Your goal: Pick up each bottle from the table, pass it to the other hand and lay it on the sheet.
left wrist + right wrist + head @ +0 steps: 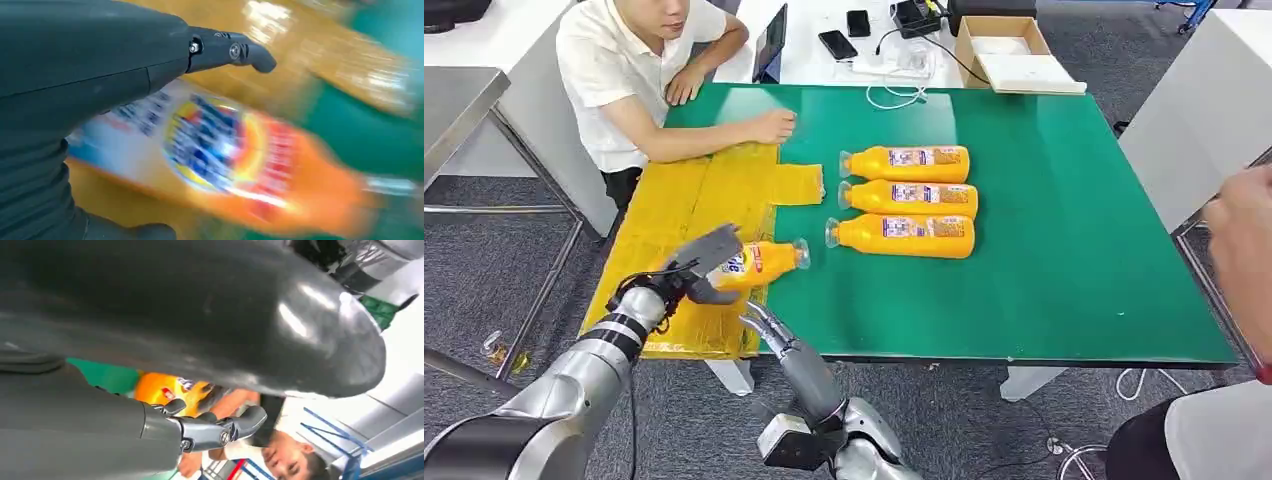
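Gripping a blue-and-red-labelled orange bottle (pixel 759 263) — print unreadable — the left hand (pixel 700 268) hovers above the sheet (pixel 674 210); right hand (pixel 769 330) empty, fingers apart.

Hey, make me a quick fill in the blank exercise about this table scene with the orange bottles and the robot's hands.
1. The left hand grips one orange bottle over the ____ sheet.
2. ____ more bottles lie in a row on the green mat.
3. The right hand holds ____.
4. A person's hand rests on the ____ mat.

Missing words: yellow; Three; nothing; green
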### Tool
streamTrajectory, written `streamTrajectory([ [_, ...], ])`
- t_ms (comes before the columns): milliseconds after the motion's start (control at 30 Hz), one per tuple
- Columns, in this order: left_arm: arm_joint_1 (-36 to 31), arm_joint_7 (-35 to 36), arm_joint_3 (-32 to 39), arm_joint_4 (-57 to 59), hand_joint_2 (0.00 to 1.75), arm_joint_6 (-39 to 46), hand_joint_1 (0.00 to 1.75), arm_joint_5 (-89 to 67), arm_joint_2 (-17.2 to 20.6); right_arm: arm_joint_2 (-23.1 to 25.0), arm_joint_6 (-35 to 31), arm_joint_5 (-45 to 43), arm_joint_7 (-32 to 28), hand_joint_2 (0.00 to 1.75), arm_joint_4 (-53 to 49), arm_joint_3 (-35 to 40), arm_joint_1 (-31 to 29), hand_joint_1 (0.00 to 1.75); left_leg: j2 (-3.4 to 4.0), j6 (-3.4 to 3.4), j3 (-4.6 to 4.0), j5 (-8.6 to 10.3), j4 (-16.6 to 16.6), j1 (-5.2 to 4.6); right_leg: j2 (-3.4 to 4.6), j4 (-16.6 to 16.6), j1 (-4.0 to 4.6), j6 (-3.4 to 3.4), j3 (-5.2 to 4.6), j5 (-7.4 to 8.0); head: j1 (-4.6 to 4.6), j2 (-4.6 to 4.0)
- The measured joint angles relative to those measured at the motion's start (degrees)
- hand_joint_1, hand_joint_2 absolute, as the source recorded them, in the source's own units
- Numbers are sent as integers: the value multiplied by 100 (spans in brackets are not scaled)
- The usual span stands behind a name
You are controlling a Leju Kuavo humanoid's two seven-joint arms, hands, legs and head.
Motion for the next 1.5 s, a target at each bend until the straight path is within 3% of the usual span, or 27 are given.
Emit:
streamTrajectory([
  [233,402,-1049,183,-317,175,-600,0,837,138,33,-83,-179,-74,0,105,0,-56,0,5,0,11,0,0,-2,3,-1,-2,0,5,0,0,0],
  [367,1226,-1590,413,-1274,175,-414,0,2193,9,-5,-516,-247,-83,0,11,-7,-11,0,37,-2,13,-3,0,-2,19,-2,-3,0,-8,1,-2,0],
  [500,2150,-1514,629,-2765,175,-386,0,3181,-210,-87,-684,-284,-87,0,-175,-98,149,0,29,-3,-25,-4,1,-1,20,-1,-2,0,-40,1,0,0],
  [700,2638,-1501,710,-3696,175,-403,0,3553,-269,-116,-735,-234,-87,0,-260,-144,216,0,32,-3,-43,-3,1,0,20,-2,-1,0,-59,1,-2,0],
  [733,2715,-1516,719,-3797,175,-407,0,3645,-284,-118,-761,-214,-87,175,-265,-166,232,0,33,-3,-42,-3,1,0,21,-1,0,0,-59,1,-2,0],
  [900,3206,-1575,716,-4529,175,-99,0,3783,-372,-199,-1136,200,-26,175,-315,-339,351,0,34,-3,-48,-4,1,-1,21,-3,-1,0,-66,1,-2,0],
  [1000,3508,-1474,719,-5131,175,361,0,4185,-536,-453,-2421,1642,718,175,-227,-490,286,0,26,-3,-54,-4,1,-2,17,-9,-3,0,-65,1,-2,0],
  [1167,4013,-1315,719,-6259,175,1118,0,4554,-732,-1059,-2525,3463,2005,175,106,-1168,-24,0,26,3,-54,-4,3,-9,17,-16,-8,13,-60,10,0,0],
  [1367,4305,-1286,714,-6932,175,1204,0,4567,-809,-1349,-2525,3759,2233,175,404,-1633,-252,0,27,3,-53,-3,4,-8,18,-15,-6,13,-61,11,-4,0],
  [1500,4432,-1391,664,-7128,175,1311,0,4425,-820,-1449,-2509,4219,2759,175,654,-1757,-372,0,29,3,-54,-4,3,-2,18,-14,-1,13,-63,11,-4,0],
])
